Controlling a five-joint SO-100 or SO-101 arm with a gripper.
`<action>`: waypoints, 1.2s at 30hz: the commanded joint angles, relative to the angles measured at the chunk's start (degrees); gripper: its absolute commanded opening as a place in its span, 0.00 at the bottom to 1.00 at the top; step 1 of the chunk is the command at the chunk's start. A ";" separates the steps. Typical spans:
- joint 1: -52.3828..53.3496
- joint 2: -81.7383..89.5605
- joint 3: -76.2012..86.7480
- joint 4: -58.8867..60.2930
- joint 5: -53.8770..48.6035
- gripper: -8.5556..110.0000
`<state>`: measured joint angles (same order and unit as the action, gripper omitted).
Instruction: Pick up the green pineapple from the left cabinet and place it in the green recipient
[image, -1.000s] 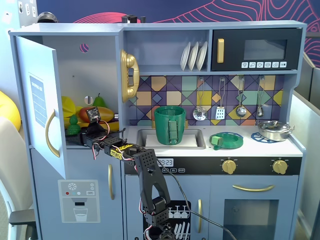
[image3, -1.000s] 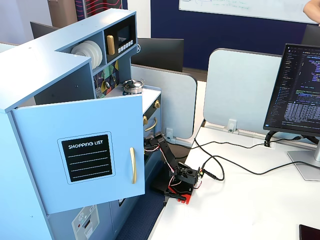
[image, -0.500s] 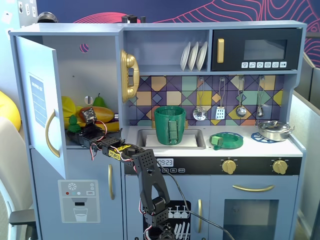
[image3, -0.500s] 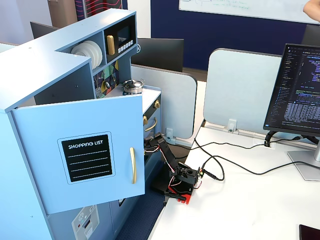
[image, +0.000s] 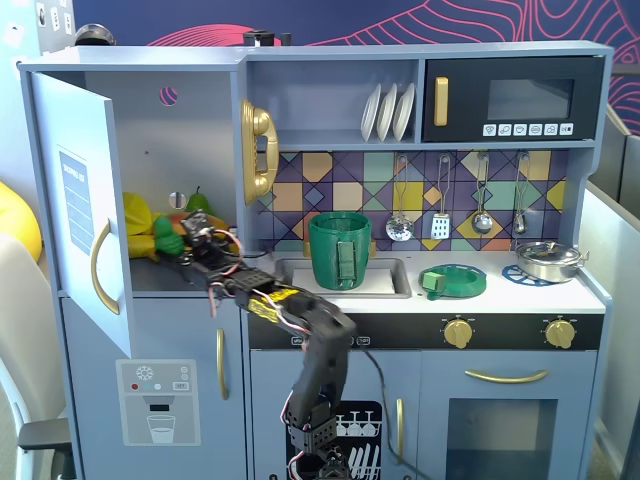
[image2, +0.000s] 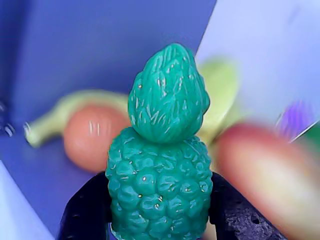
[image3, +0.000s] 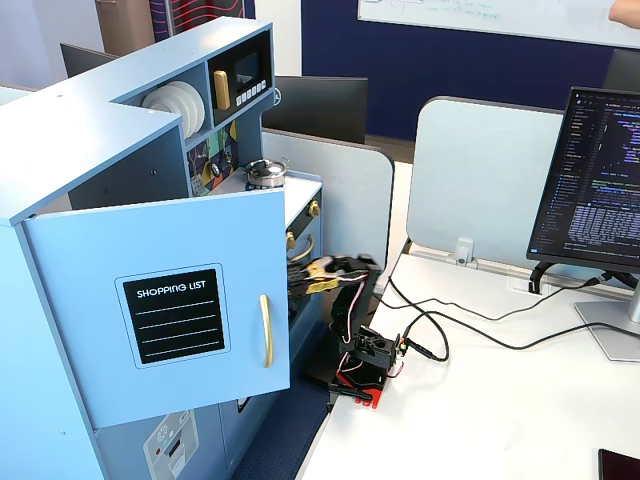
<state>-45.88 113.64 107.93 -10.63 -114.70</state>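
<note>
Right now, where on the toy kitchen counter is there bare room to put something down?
Free: the pale counter strip between the flat green lid and the silver pan, and along its front edge. Crowded: the sink holds the tall dark-green ribbed pot; the open left cabinet shelf is packed with toy fruit.

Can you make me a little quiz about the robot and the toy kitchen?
1. True or false: the green pineapple sits upright between the gripper's black fingers in the wrist view.
2. In the fixed view from the front, where does the green recipient stand? A) in the sink B) on the plate shelf C) inside the microwave
3. Fill in: the door of the left cabinet carries a black label reading "SHOPPING ____".

Key: 1 true. 2 A. 3 LIST.
</note>
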 joint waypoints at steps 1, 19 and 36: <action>0.26 18.81 8.09 -3.16 -2.20 0.07; 23.12 47.20 17.31 5.71 5.98 0.07; 49.83 23.99 -4.39 14.94 13.97 0.07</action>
<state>0.00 143.61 112.06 4.13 -101.78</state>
